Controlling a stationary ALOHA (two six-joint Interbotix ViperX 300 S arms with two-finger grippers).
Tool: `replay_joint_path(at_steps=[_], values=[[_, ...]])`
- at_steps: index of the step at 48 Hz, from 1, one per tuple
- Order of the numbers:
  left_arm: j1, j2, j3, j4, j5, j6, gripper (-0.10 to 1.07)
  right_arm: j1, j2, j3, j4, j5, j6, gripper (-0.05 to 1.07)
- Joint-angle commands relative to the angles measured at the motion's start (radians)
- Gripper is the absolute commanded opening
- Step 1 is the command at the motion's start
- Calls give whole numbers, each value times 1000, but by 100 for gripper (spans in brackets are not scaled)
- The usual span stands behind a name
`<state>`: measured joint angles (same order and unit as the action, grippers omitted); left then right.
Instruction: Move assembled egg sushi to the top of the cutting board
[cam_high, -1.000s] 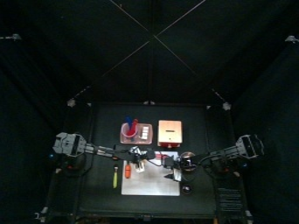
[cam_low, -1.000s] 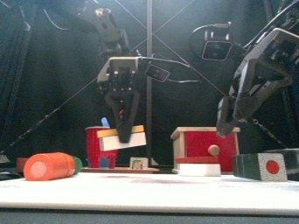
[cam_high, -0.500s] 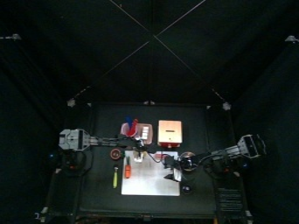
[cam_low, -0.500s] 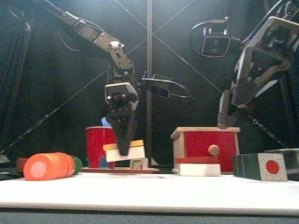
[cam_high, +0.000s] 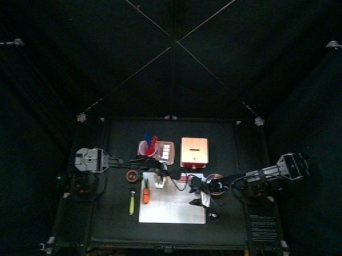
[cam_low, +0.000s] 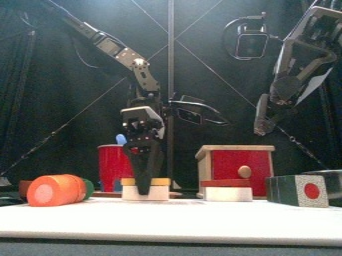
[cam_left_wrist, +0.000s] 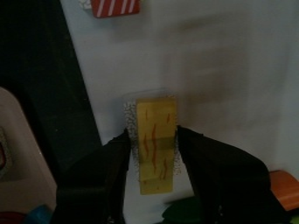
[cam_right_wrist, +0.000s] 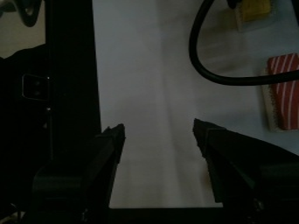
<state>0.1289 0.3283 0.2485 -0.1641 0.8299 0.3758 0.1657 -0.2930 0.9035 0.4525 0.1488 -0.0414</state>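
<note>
Left pincer (cam_left_wrist: 156, 162) lower now, astride egg sushi (cam_left_wrist: 156, 140) (right pincer (cam_right_wrist: 160, 149) agape)

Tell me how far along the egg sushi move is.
Mostly done: the egg sushi already sits on the cutting board. In hand: the left gripper straddles it, jaws on either side. Left: let go and lift away. The right gripper hangs open, empty, above the board.

Left gripper (cam_low: 143, 185) lowers from just above the board down onto it, egg sushi (cam_left_wrist: 156, 144) between its jaws now at board level; right arm lifts slightly.
</note>
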Motion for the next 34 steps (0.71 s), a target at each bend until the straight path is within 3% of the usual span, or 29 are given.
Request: replay_joint_path(at_steps=[1,34], values=[[9,-8,-21,0,-3,2,65,0,-23,-12,2,-5,0,94],[25,9,-17,-5,-23,-5,66,0,-23,-17,11,-5,2,95]])
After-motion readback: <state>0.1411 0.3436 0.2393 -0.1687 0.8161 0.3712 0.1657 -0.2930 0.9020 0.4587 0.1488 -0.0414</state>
